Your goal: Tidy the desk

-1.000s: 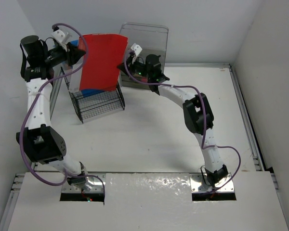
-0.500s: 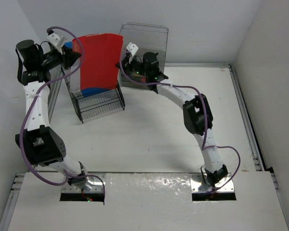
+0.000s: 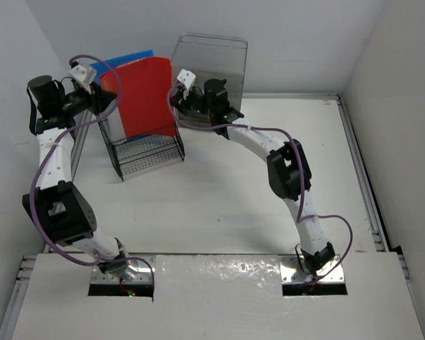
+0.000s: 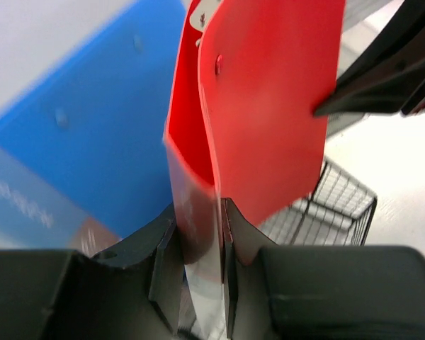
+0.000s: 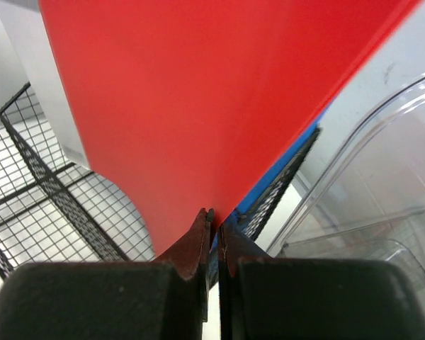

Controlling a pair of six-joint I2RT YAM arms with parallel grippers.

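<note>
While the left tool (image 4: 202, 237) pinches the flat red plastic folder (image 3: 147, 95), the right tool (image 5: 214, 230) is clamped on its other edge; black wire rack (image 3: 147, 152) just below them, big flat white worktop (image 3: 219, 198) underneath.

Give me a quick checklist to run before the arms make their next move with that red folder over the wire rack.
1. The left gripper shut on the red folder: ok.
2. The right gripper shut on its opposite edge: ok.
3. Folder above the wire rack: ok.
4. Folder's lower edge inside the rack: cannot tell.
5. The blue folder clear of its path down: cannot tell.
</note>
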